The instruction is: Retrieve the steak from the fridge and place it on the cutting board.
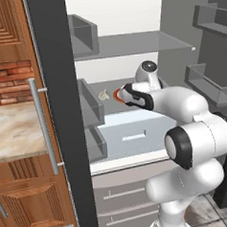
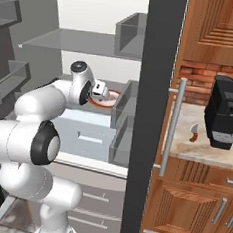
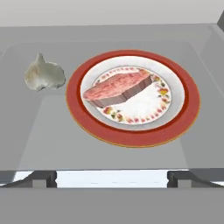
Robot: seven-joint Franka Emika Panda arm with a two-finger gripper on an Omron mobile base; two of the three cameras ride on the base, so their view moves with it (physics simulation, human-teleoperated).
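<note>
The fridge (image 1: 130,47) stands open, so the arm can reach onto its middle shelf, where the red-rimmed plate (image 3: 133,133) carries the steak (image 3: 117,89). The steak lies flat on the plate's white centre, a garlic bulb (image 3: 43,74) just beside the rim (apart from it). The gripper (image 3: 112,177) hovers in front of the plate with its jaws spread wide and empty, the steak lying ahead of the fingertips and roughly centred between them, probably lined up for a grasp.
</note>
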